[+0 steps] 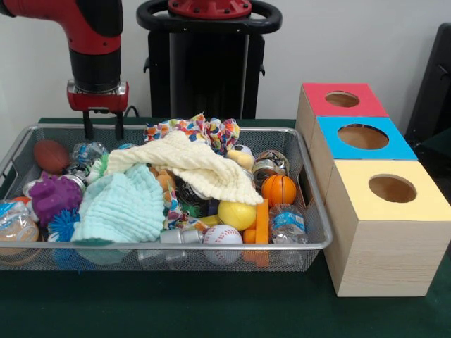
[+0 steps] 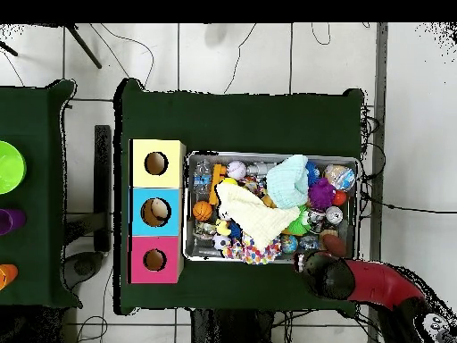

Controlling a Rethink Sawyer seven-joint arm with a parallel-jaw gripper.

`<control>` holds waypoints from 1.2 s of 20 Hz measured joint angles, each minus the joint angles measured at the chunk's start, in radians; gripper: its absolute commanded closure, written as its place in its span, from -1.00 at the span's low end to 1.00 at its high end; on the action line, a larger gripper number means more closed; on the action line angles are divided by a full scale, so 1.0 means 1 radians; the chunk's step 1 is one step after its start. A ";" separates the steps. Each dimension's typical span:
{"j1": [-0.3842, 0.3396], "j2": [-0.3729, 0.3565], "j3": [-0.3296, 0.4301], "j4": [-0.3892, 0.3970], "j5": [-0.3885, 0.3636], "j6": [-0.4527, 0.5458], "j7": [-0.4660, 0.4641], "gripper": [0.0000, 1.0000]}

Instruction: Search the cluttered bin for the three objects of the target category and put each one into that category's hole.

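No legible text or labels anywhere.

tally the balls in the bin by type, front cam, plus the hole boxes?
Visible in the front view, more may be buried:
Basketball: 1
Baseball: 1
Football: 1
Yellow ball: 1
Soccer ball: 1
Hole boxes (red, blue, yellow): 3
Total: 8

cloths (image 1: 184, 163) blanketing crowded bin (image 1: 211, 248)
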 measured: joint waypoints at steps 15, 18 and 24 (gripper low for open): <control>-0.019 0.032 0.012 -0.035 -0.042 0.000 0.000 -1.00; -0.025 0.038 0.013 -0.042 -0.043 0.000 0.000 -1.00; -0.032 0.038 0.013 -0.052 -0.058 0.000 0.000 -1.00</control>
